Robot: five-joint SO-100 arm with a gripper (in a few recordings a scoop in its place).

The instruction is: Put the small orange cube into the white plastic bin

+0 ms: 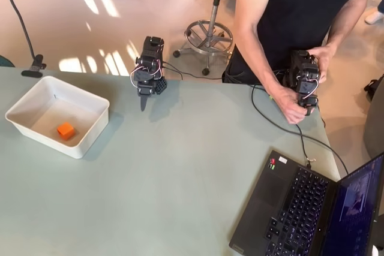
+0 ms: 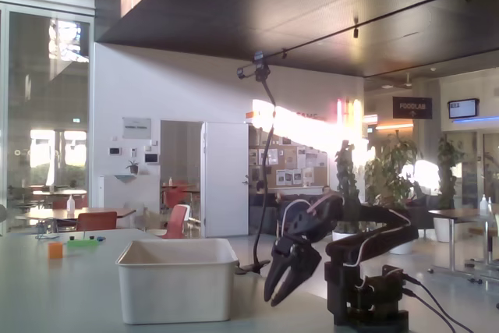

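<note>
Small orange cube (image 1: 66, 130) lies on the floor of the white plastic bin (image 1: 90, 105), toward its near wall in the overhead view. Fingers (image 2: 274, 282) hang empty and slightly parted, pointing down at the bench (image 1: 180, 172), just right of the bin in the fixed view. A laptop (image 1: 294, 208) sits at the bench's lower right corner.

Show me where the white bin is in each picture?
Overhead view: the white plastic bin sits at the table's left side, with the small orange cube inside it.
Fixed view: the bin stands left of centre, low on the table.
Shared landmark: the robot's pincer, just right of the bin in both.
</note>
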